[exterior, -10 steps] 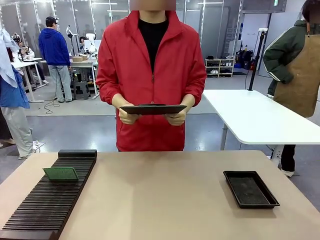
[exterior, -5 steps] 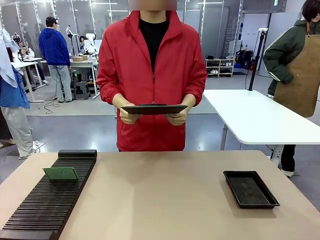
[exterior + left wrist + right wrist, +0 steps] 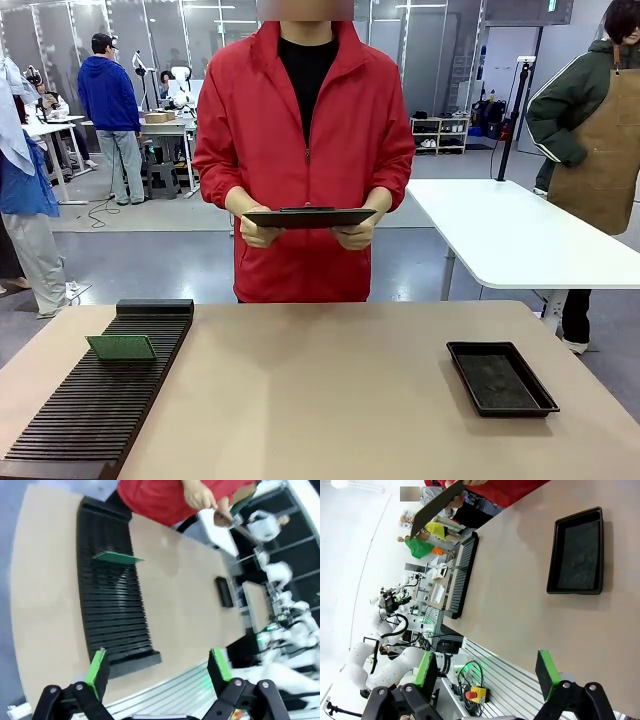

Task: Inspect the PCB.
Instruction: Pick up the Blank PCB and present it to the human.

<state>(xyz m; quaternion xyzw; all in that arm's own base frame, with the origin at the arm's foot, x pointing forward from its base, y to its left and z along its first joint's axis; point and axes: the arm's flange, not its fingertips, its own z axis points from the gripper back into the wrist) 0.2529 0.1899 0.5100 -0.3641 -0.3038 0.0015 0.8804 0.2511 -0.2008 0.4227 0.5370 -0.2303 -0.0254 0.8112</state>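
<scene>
Left gripper [image 3: 159, 666] fingers spread wide, nothing between them, above the near end of the black slotted rack [image 3: 112, 605]. Right gripper [image 3: 486, 672] also spread wide and empty, black tray [image 3: 577, 550] ahead on the table [image 3: 320, 400]. PCB [image 3: 121, 347] sits on the rack's far part, well apart from both grippers. Person across the table holds a dark flat board [image 3: 308, 217] in both hands

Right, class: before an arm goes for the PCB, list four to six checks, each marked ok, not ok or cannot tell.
1. Left gripper open: ok.
2. Right gripper open: ok.
3. PCB on the rack, uncovered: ok.
4. Person's hands clear of the PCB, holding the clipboard: ok.
5. PCB seated firmly in a slot: cannot tell.
</scene>
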